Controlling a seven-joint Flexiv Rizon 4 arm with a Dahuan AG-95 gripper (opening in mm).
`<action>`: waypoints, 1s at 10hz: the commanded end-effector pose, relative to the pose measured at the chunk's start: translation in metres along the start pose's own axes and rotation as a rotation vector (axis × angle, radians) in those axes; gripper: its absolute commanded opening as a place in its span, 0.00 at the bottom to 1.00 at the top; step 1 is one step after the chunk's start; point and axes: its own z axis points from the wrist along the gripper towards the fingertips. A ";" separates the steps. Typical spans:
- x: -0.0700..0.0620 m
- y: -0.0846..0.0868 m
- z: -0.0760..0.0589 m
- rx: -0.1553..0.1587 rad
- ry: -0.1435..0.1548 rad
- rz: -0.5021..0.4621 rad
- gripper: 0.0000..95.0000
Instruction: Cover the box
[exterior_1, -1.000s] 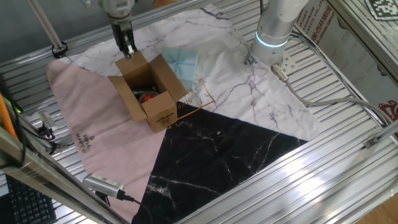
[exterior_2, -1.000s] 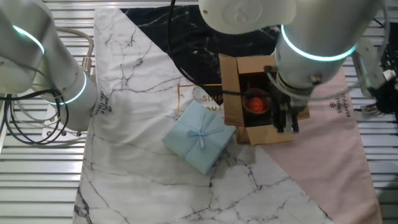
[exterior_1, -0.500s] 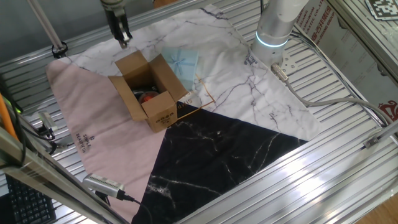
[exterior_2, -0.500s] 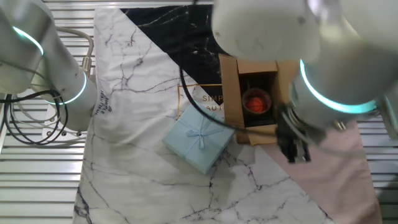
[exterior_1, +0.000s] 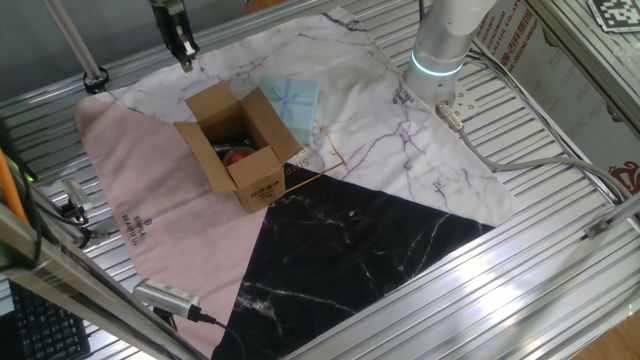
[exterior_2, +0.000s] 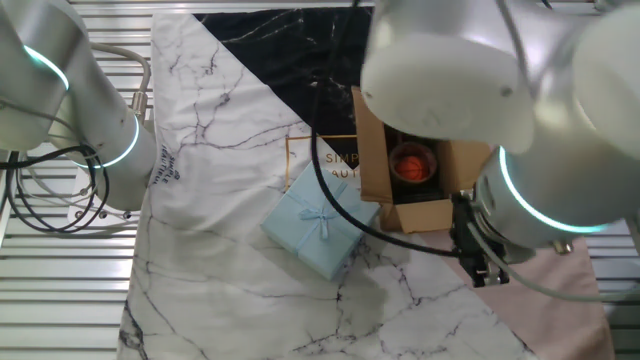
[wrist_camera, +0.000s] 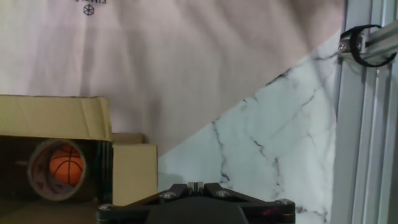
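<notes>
— While its flaps stood open, where was the box (exterior_1: 238, 143) pictured?

— It was seen near the middle of the table, resting on a mat (exterior_1: 330, 180) of pink, white-marbled and black-marbled panels, across the seam where pink meets white. Small dark print was visible on one side wall. Inside, a little orange ball (exterior_2: 410, 163), patterned like a basketball, was seated in a round holder, which may explain why the carton was left upright and unsealed.

— And what was set beside it?

— A pale blue gift box (exterior_2: 318, 220) tied with a bow was placed just beside the carton on the white marble panel. Whether the two were touching could not be determined.

— How was the gripper (exterior_1: 183, 47) shown?

— It was held above the table's far edge, off one corner of the carton and clear of the flaps, with nothing grasped. The fingers (exterior_1: 187, 58) appeared drawn close together in one fixed view, and in the hand view the closed fingertips were caught along with the dark base.

— What was judged of the task?

— The covering was judged not yet done, since every flap remained up. A raised, offset position is presumably suited to coming down outside a flap and pushing it inward.
</notes>
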 end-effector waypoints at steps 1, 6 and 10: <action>0.004 0.000 0.006 -0.001 -0.012 0.000 0.00; 0.009 0.002 0.028 -0.004 -0.030 0.002 0.00; 0.012 0.005 0.043 -0.006 -0.033 0.005 0.00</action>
